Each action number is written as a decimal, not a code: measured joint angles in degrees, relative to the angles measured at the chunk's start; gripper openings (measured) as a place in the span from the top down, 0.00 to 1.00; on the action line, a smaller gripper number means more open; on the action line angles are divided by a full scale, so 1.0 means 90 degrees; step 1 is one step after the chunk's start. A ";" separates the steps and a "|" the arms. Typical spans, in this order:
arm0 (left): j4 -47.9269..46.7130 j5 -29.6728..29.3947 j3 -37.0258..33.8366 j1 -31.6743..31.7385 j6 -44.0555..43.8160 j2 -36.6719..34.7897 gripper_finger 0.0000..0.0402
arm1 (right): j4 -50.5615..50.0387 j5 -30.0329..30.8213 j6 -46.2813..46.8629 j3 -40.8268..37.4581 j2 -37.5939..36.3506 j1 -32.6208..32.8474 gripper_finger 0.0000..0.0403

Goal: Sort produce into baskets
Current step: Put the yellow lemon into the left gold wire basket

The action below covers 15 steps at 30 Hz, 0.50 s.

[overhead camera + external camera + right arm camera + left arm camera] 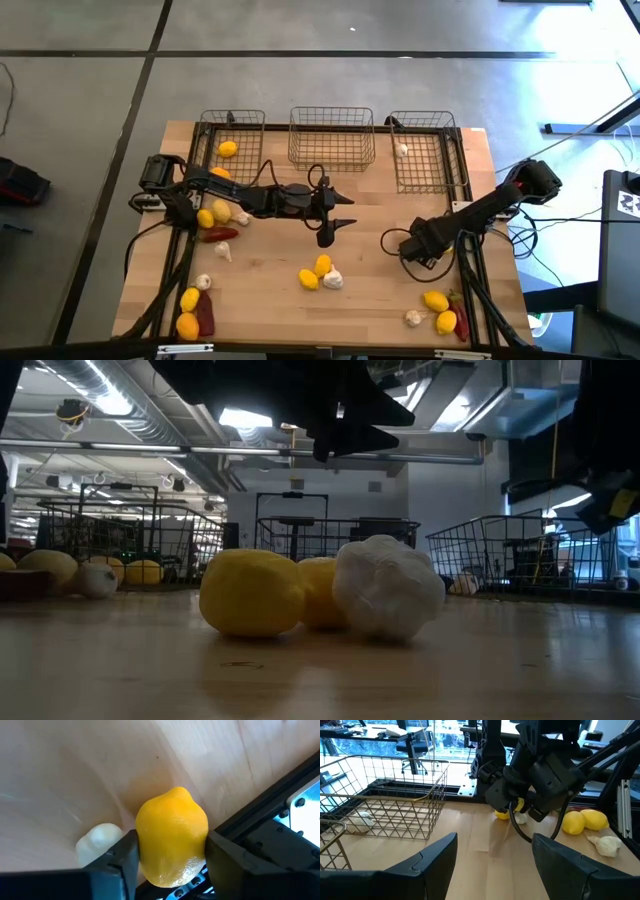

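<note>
My right gripper (415,245) stands over the table's right half, pointing steeply down, shut on a yellow lemon (172,845). A whitish garlic bulb (100,842) lies right beside that lemon. My left gripper (335,215) hangs open above the table's middle, with nothing between its fingers (437,862). Three wire baskets line the far edge. The left one (232,140) holds lemons, the middle one (332,135) shows nothing inside, and the right one (425,150) holds a garlic bulb (401,150). My right gripper pinches the lemon by two opposite sides (145,845) between its two fingers (122,857). The fingers come from above, slanting steeply down. The lemon (504,813) sits low at the table top, next to the garlic bulb.
Two lemons (250,592) and a garlic bulb (388,588) lie near the table's middle front. More lemons (435,300), garlic and a red chili (460,310) lie at the near right; lemons, garlic and chilis (220,235) lie along the left side. A black frame rail (270,815) runs close beside my right gripper.
</note>
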 joint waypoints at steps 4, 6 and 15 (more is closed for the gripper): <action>0.0001 0.0000 0.0000 0.0000 -0.0003 0.0000 0.37 | -0.0193 0.0206 -0.0185 0.0198 -0.0016 0.0002 0.62; 0.0003 0.0000 0.0000 0.0000 -0.0003 0.0000 0.37 | -0.0418 0.0390 -0.0285 0.0361 -0.0092 0.0002 0.62; 0.0003 0.0002 0.0000 0.0000 -0.0008 0.0000 0.37 | -0.0754 0.0967 -0.0900 0.1172 -0.0580 0.0002 0.62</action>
